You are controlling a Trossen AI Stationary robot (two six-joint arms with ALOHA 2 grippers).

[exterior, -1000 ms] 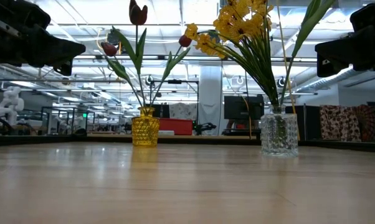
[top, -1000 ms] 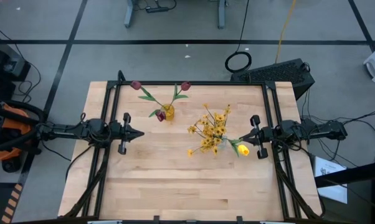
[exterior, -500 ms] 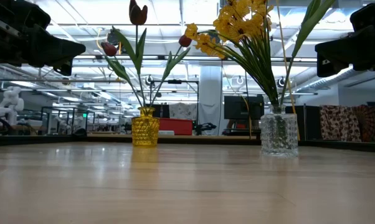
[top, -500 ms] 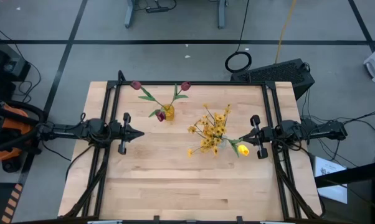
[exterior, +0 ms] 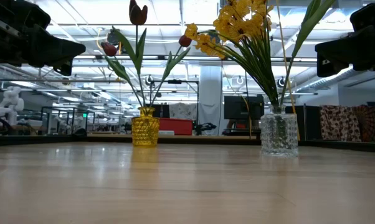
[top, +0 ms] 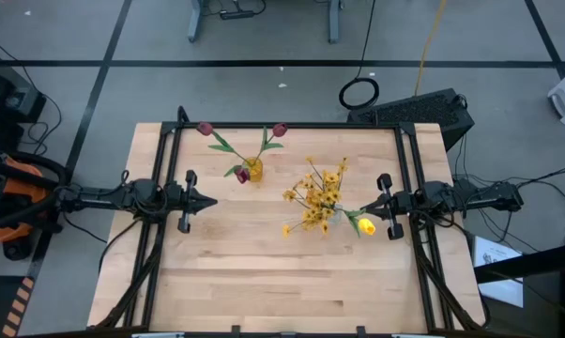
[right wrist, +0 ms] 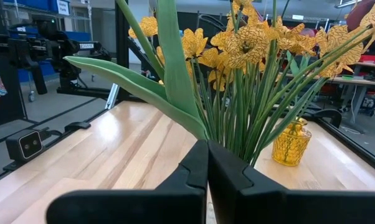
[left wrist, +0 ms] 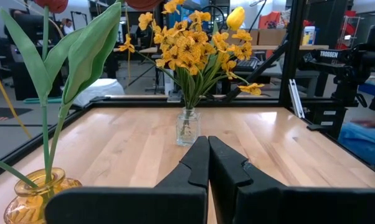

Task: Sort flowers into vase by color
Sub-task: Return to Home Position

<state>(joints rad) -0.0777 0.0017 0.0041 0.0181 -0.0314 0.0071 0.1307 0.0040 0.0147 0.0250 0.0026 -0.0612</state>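
Note:
Three dark-red tulips (top: pixel 241 150) stand with their stems in a small yellow vase (top: pixel 253 170) at the table's far middle. Sprays of small yellow blossoms (top: pixel 318 197) and a yellow tulip (top: pixel 366 225) stand in a clear glass vase (exterior: pixel 279 130) to its right. My left gripper (top: pixel 214 201) is shut and level at the table's left side, pointing toward the vases and apart from them. My right gripper (top: pixel 370 210) is shut and level at the right side, its tips close beside the yellow tulip's leaves (right wrist: pixel 175 81). Neither gripper holds anything.
A black frame (top: pixel 292 126) runs along the far edge and down both sides of the wooden table (top: pixel 264 282). The near half of the tabletop is bare wood. Cables and a dark box (top: pixel 423 111) lie on the floor beyond the far edge.

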